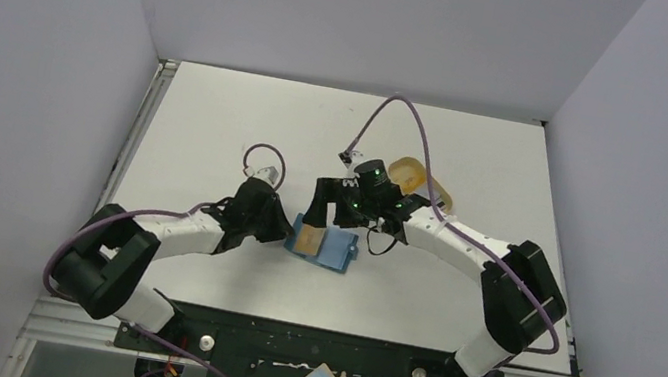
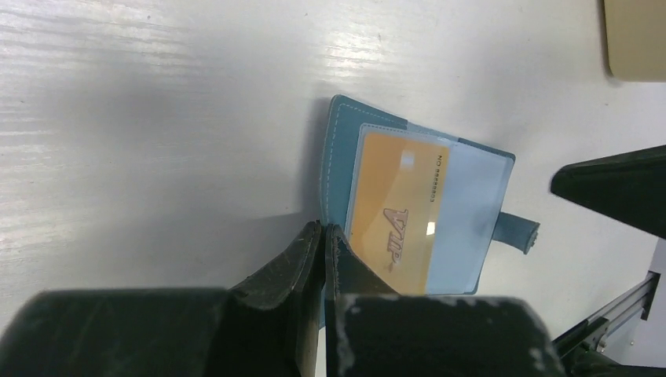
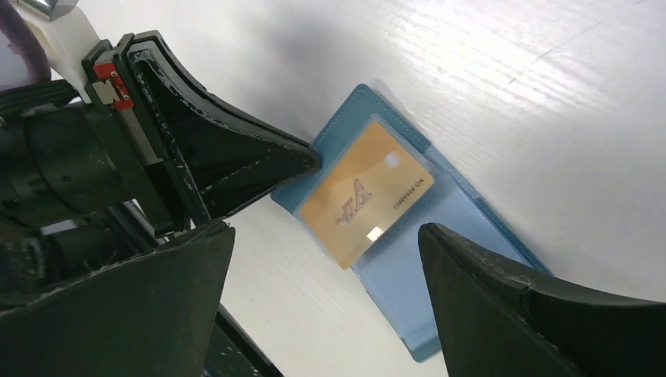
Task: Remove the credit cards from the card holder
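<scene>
From above, the card holder [image 1: 337, 250] lies open on the white table [image 1: 219, 120], between the two arms; the left gripper [image 1: 286, 232] is at its left edge and the right gripper [image 1: 316, 214] is just over it; a tan oval tray [image 1: 413, 174] waits behind the right arm, probably as the place for the cards.

In the left wrist view, the left fingers are closed together on the teal cover edge, I judge to pin the holder flat so that it does not slide when a card is pulled; the cover looks like soft stitched leather, with a small snap tab [image 2: 518, 232] on the far side; one credit card [image 2: 397, 208], orange and stiff with shiny lettering, sits under a clear glossy pocket.

In the right wrist view, the right fingers [image 3: 487, 298] are spread wide and hold nothing; they stand on both sides of the card, not touching it; the card is thin and flush in its pocket, so it should be hard to catch.
</scene>
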Controlling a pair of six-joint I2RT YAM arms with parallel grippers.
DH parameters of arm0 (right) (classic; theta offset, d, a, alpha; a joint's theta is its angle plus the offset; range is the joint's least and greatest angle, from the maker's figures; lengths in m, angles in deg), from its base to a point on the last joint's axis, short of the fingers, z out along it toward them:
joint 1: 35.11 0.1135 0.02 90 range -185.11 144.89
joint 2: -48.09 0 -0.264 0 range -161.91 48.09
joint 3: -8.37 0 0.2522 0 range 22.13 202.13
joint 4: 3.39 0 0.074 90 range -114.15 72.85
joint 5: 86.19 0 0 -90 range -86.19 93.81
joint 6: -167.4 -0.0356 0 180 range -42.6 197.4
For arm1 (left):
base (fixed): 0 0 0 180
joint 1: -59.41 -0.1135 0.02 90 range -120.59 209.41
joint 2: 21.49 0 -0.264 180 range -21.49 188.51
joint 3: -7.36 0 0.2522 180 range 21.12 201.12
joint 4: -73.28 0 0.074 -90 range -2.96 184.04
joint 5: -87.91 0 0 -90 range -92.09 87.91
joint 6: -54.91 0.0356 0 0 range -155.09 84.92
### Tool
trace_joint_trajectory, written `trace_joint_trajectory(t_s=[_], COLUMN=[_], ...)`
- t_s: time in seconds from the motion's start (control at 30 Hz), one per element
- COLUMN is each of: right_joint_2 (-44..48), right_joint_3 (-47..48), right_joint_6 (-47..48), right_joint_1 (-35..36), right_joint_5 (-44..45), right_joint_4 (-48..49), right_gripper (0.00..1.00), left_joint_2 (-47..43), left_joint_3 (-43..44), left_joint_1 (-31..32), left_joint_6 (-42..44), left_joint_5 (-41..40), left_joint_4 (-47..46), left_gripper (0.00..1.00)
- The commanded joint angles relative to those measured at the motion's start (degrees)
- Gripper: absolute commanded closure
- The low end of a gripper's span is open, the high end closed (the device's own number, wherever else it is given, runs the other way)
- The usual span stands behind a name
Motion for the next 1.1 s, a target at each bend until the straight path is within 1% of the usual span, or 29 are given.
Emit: trace_joint_trajectory(t_s=[0.0,0.1,0.17,0.37,0.47,0.67,0.73,0.77,0.87,1.07], right_joint_2=[-3.4,-6.0,-7.0,-6.4,-5.1,-1.2,0.4,1.1,1.5,-3.3], right_joint_3=[-3.6,-5.0,-5.9,-9.6,-11.0,-13.2,-14.5,-15.6,-19.5,-23.9], right_joint_6=[-10.9,-14.9,-16.0,-19.2,-19.8,-21.7,-22.4,-22.9,-25.7,-29.0], right_joint_1=[-0.8,-0.8,-0.8,-0.8,-0.7,-0.3,-0.2,-0.2,-0.2,2.6], right_joint_5=[-11.2,-11.2,-10.2,-4.9,-1.3,6.4,7.9,8.0,7.0,7.5], right_joint_4=[16.8,20.4,21.7,23.4,22.4,16.2,15.5,16.5,24.5,40.4], right_gripper=[0.09,0.10,0.10,0.10,0.10,0.10,0.10,0.10,0.10,0.10], left_joint_2=[1.0,1.5,2.7,4.7,4.5,4.2,4.6,4.9,6.3,9.5], left_joint_3=[-0.8,-1.0,-1.4,-2.5,-3.3,-3.4,-3.7,-4.0,-4.7,-6.8], left_joint_1=[-0.3,-0.3,-0.3,-0.4,-0.4,-0.4,-0.4,-0.3,-0.3,0.1], left_joint_6=[-0.8,-1.0,-1.4,-2.6,-2.6,-2.0,-2.1,-2.2,-2.9,-3.6], left_joint_5=[0.1,-0.3,-0.4,1.1,1.2,0.5,0.3,0.3,0.5,0.2], left_joint_4=[-4.6,-5.6,-7.4,-10.9,-11.4,-10.8,-11.7,-12.6,-14.9,-20.7], left_gripper=[1.00,1.00,1.00,1.00,1.00,1.00,1.00,1.00,1.00,1.00])
